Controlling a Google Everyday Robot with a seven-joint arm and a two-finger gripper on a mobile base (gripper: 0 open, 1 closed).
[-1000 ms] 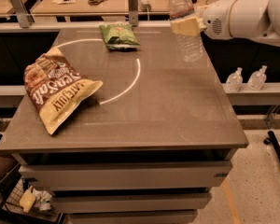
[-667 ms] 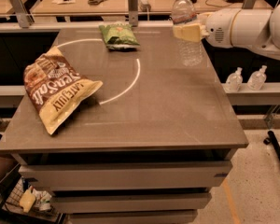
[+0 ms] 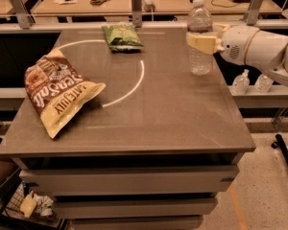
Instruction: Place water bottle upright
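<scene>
at front left, chip bag flat on the table, well apart. farther back right, gripper clamped around the upright water bottle at mid-body, near the table's right edge; base seemingly touching the top. could topple off that edge if let go early or nudged on pulling back.

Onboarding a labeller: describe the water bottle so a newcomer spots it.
Near the far right corner of the grey table stands the water bottle, upright, the gripper shut around its middle. Unlike the small pump bottles beyond the table, it is tall, ribbed, white-capped.
</scene>
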